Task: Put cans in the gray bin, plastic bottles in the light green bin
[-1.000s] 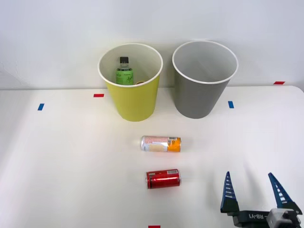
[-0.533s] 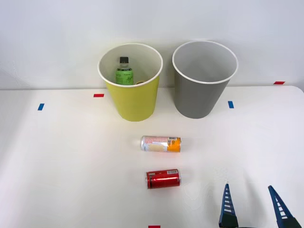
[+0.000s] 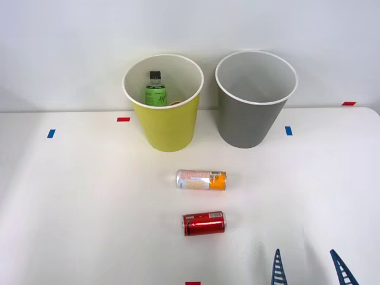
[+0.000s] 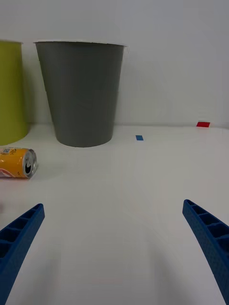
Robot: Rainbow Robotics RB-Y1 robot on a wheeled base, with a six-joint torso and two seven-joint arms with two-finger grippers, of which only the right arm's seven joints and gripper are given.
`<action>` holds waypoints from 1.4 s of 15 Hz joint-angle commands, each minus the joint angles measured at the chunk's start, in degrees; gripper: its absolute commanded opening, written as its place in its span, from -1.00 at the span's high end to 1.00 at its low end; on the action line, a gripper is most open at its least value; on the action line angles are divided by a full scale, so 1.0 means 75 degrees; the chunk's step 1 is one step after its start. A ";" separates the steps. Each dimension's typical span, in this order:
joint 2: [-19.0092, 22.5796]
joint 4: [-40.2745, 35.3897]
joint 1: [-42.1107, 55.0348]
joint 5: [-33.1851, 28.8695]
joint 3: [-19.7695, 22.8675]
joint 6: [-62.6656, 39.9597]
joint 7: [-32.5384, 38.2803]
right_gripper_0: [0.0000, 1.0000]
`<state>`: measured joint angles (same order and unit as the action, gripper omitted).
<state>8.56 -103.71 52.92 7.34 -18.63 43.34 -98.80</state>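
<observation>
Cans come next, in our judgement: the red can and the pink-white and orange can both lie on their sides on the white bench, one just nearer us than the other, well short of the bins. The gray bin stands upright behind them, with the light green bin just beside it; a green bottle with a black cap already stands inside the green one.

Our right hand sits low at the near edge of the bench, off to the right of the red can, its blue ribbed fingers spread wide with nothing between them.

We see two risks. A can lying on its side can roll if a finger nudges it before both fingers close, which would send it toward the other can or across the bench. The bins also stand so close together that a release off centre could strike a white rim, or drop the can in with the bottle.

No brand name or lettering on either can, or on the bottle's label, is clear enough for us to read.
</observation>
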 commanded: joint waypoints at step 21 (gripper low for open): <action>0.0113 -0.0012 0.0022 0.0603 -0.0270 0.0011 -0.0046 -1.00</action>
<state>9.40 -103.79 53.09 11.86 -20.65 43.42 -99.14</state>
